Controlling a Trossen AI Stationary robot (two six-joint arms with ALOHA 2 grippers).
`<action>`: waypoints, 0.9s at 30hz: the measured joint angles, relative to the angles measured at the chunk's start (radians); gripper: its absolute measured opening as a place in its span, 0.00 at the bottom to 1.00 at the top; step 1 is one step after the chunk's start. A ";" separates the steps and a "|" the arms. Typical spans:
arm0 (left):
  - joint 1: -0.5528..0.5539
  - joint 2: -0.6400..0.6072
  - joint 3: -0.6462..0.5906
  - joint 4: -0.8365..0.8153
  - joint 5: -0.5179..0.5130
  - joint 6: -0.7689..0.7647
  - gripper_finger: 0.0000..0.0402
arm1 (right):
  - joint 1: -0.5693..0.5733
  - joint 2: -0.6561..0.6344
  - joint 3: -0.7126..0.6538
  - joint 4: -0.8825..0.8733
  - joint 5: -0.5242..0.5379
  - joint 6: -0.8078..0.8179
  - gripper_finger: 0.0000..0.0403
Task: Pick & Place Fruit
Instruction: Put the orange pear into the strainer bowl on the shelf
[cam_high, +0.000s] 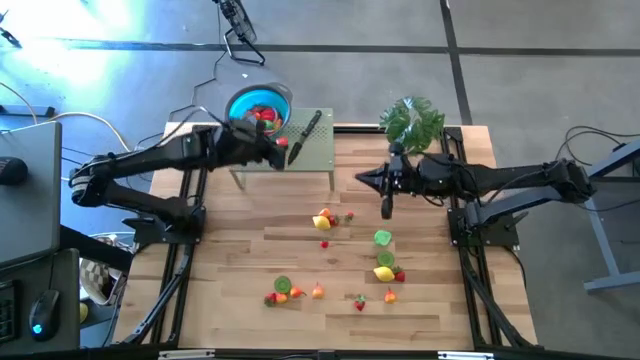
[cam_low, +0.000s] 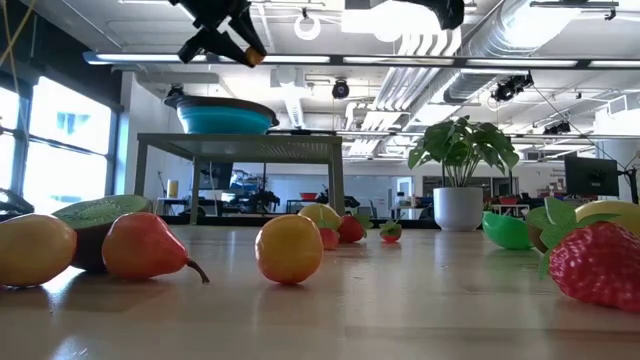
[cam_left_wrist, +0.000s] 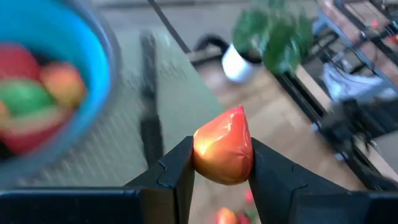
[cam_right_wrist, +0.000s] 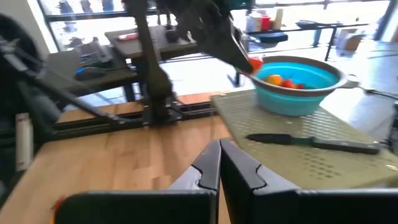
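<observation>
A red-orange fruit (cam_left_wrist: 222, 146) sat clamped in the left gripper (cam_high: 283, 148), above the stand (cam_high: 310, 155) at the bowl's (cam_high: 258, 103) five o'clock; the left wrist view showed the grip best. The right gripper (cam_right_wrist: 219, 163) hung clenched and empty over the counter (cam_high: 300, 250).

The high view looks straight down on the whole table (cam_high: 300, 250). The low view looks level across it. The left wrist view is very near a fruit (cam_left_wrist: 224, 152) between its fingers. Both wrist views share the bowl (cam_right_wrist: 298, 84).
</observation>
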 joint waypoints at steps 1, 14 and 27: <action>0.024 0.000 0.016 0.000 0.000 0.025 0.30 | -0.016 0.000 0.000 0.000 0.000 0.000 0.01; 0.293 0.007 0.085 -0.077 -0.008 0.197 0.30 | -0.167 0.000 0.000 -0.001 -0.003 0.000 0.01; 0.416 0.101 0.085 -0.081 -0.004 0.267 0.30 | -0.244 0.000 0.000 -0.039 -0.004 0.001 0.01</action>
